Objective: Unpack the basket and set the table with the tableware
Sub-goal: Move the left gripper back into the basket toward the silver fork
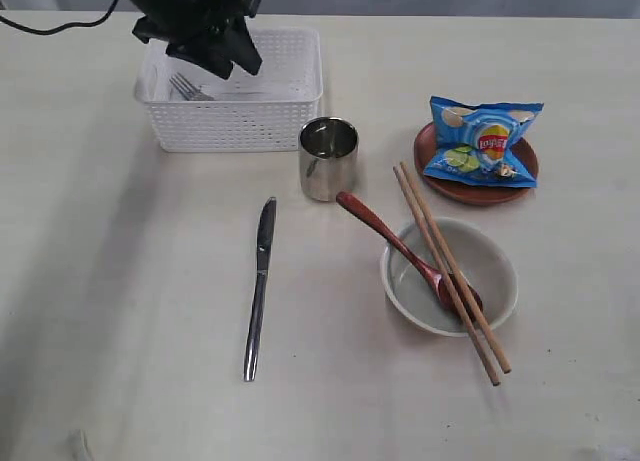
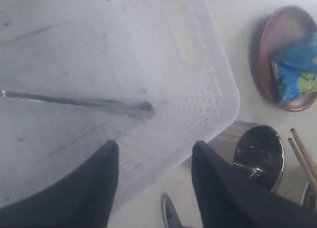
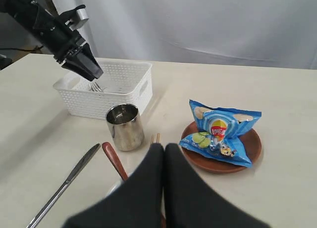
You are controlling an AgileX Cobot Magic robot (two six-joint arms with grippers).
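**Left pincer over the basket, fork not yet picked**

The left pincer (image 1: 232, 63) is hovering above the basket (image 1: 230, 126), jaws spread and gripping nothing. The right pincer (image 3: 162, 148) is hanging pressed together, well apart from it. The fork (image 1: 190, 87) is lying flat on the basket floor near the left end. Its tines are pointing toward the left wall and its long axis is running roughly along the basket's length. The pincer is not hiding the handle in the exterior view.

Likely hazards: the thin steel is sitting flush on the lattice floor, so closing jaws may skate over it or pinch one end and let it swing. A low descent risks striking the wall and dragging the light basket into the cup (image 1: 328, 159) just beside it on the worktop (image 1: 120, 281).
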